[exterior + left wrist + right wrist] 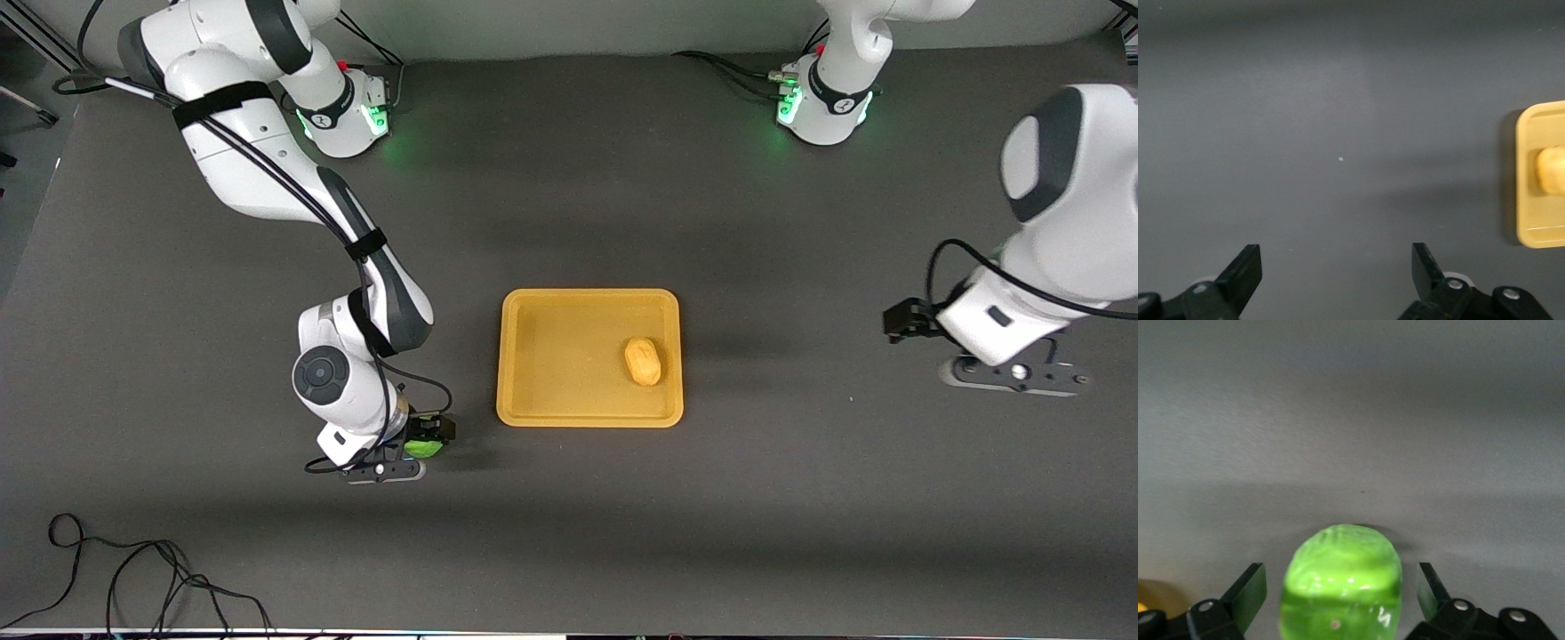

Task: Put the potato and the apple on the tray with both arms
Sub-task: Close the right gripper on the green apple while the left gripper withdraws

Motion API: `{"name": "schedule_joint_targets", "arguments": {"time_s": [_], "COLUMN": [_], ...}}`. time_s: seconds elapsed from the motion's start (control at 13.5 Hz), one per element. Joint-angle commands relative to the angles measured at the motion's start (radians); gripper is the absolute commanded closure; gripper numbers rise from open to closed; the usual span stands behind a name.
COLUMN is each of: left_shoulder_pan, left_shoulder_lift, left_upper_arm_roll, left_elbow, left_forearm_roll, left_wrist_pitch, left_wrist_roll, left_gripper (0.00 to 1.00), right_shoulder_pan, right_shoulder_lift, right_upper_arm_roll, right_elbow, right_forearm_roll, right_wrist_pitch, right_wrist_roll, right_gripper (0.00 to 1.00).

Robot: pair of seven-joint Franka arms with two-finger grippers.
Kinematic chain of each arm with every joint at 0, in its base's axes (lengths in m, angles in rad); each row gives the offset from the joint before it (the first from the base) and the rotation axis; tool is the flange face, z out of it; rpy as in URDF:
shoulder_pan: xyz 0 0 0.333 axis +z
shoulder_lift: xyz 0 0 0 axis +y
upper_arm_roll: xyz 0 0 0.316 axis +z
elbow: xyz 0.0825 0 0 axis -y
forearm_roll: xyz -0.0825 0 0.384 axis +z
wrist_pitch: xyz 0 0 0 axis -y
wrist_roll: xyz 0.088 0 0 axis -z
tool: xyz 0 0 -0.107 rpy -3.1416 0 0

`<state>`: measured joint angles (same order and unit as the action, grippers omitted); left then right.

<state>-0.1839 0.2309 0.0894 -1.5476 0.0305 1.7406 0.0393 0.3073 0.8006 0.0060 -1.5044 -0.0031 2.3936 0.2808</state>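
Grey table [711,498]: right pincer [1341,600] wide, straddling apple [1341,580], gaps both sides; left pincer [1338,280] wide, empty.

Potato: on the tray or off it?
On it. The potato lies inside the tray, near the rim toward the left arm's end of the table, with no claw touching it.
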Motion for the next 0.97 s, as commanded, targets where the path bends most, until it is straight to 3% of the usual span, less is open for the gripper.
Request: {"name": "schedule_joint_targets", "arguments": {"time_s": [0.0, 0.07, 0.37, 0.59, 0.89], "left_shoulder_pan": [0.021, 0.041, 0.055, 0.078, 0.098], "left_shoulder_lift": [0.001, 0.004, 0.013, 0.016, 0.005], "left_upper_arm_roll": [-0.008, -0.008, -0.008, -0.008, -0.004], "left_elbow": [-0.011, -0.011, -0.017, -0.016, -0.011], "left_forearm_roll": [0.022, 0.022, 0.005, 0.02, 0.02], "left_wrist_pitch": [0.013, 0.019, 0.028, 0.042, 0.045], "left_wrist_roll": [0.054, 0.079, 0.082, 0.147, 0.215], "left_gripper": [0.0, 0.0, 0.01, 0.0, 0.0], "right_shoulder_pan": [-0.001, -0.001, -0.001, -0.001, 0.01], "right_shoulder_lift": [0.006, 0.006, -0.062, -0.182, -0.348], "right_upper_arm_roll": [-0.001, -0.001, -0.003, -0.003, 0.0], "right_elbow": [-0.007, -0.007, 0.003, 0.03, 0.12], "right_forearm_roll": [0.002, 0.0, 0.0, -0.009, -0.009], "right_wrist_pitch": [0.009, 0.007, -0.049, -0.206, -0.523], "right_wrist_roll": [0.029, 0.029, 0.029, 0.017, 0.021], "right_gripper": [0.39, 0.57, 0.58, 0.58, 0.57]}}
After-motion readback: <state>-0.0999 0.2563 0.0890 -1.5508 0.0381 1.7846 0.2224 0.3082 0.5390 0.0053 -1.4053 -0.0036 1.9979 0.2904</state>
